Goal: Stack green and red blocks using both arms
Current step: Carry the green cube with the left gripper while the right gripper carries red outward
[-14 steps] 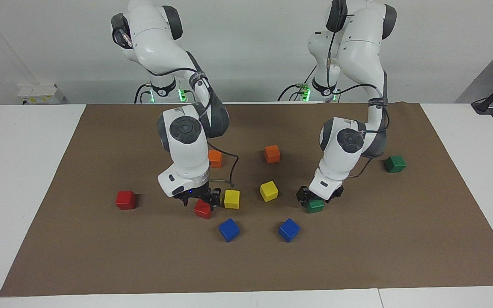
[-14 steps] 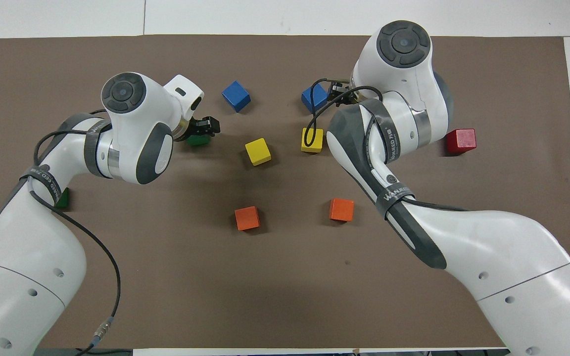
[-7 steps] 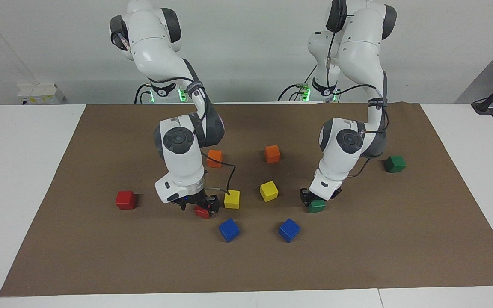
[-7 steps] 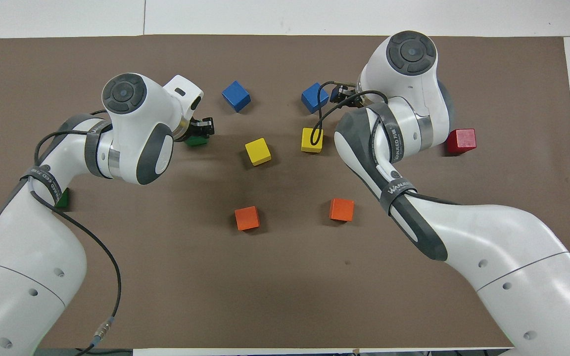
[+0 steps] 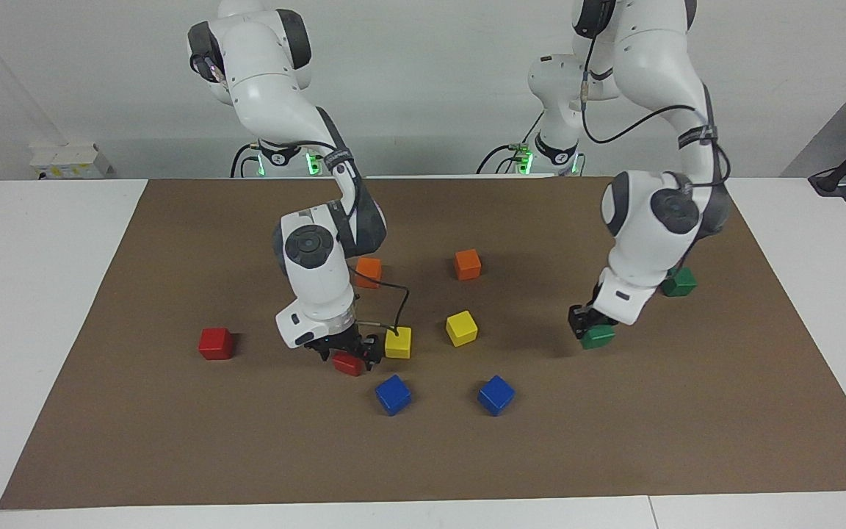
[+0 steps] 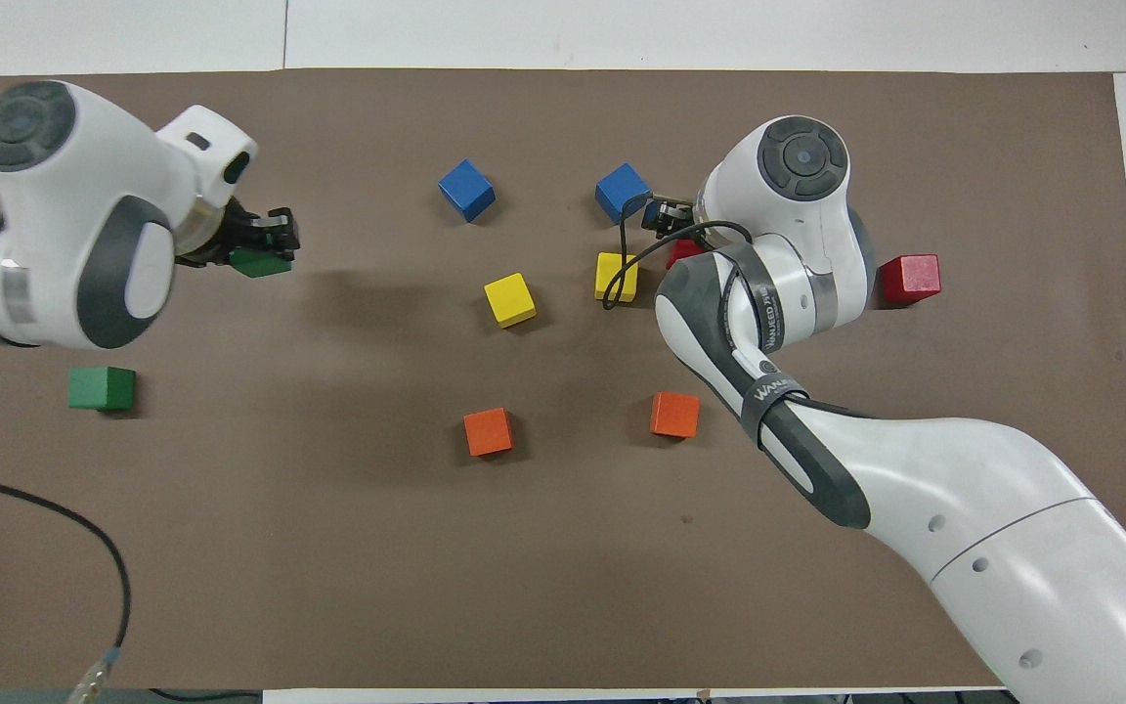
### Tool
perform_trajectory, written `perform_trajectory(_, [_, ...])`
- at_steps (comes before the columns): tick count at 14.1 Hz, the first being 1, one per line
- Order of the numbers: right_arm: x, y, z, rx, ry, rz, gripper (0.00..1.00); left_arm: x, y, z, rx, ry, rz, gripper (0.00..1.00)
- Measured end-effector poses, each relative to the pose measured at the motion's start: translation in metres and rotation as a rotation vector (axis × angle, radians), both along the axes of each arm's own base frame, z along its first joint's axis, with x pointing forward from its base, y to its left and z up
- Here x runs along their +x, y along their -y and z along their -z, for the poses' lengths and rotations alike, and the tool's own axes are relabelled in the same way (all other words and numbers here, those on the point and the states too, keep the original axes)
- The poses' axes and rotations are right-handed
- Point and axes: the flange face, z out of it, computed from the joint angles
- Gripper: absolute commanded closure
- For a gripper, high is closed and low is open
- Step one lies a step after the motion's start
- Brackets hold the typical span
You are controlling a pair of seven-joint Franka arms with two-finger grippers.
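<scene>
A green block was gripped by the left gripper, raised over the mat near the second green block. The right gripper was spread wide around a red block beside a yellow cube. Another red block was noted apart.

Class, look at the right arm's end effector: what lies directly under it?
A red block on the brown mat sits under the right end effector. Only part of it shows; the arm covers the rest, and the fingers' contact cannot be seen.
</scene>
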Motion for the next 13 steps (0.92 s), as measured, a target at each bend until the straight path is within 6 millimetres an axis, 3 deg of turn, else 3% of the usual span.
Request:
perform_trajectory(1, [-0.004, 0.001, 0.003, 0.000, 0.000, 0.000, 0.12, -0.007, -0.033, -0.022, 0.007, -0.014, 0.035, 1.00])
perform_trajectory(2, [-0.006, 0.002, 0.004, -0.001, -0.003, 0.000, 0.35, -0.015, -0.064, -0.036, 0.011, -0.025, 0.074, 1.00])
perform_trajectory(4, [-0.008, 0.003, 0.003, -0.001, -0.004, 0.000, 1.00, -0.032, -0.123, -0.043, 0.012, -0.042, 0.152, 1.00])
perform_trajectory(6, [-0.009, 0.003, 0.001, -0.001, -0.006, 0.000, 1.00, -0.053, -0.174, -0.033, 0.005, -0.069, 0.219, 1.00])
perform_trajectory(9, [-0.007, 0.010, -0.015, -0.025, -0.047, -0.047, 1.00, -0.076, -0.217, -0.013, 0.002, -0.063, 0.270, 1.00])
perform_trajectory(11, [0.000, 0.029, -0.056, -0.048, -0.082, -0.114, 1.00, -0.089, -0.222, 0.009, 0.018, -0.023, 0.276, 1.00])
perform_trajectory(13, [-0.003, 0.068, -0.114, -0.082, -0.077, -0.234, 1.00, -0.105, -0.217, 0.033, 0.030, 0.002, 0.277, 1.00])
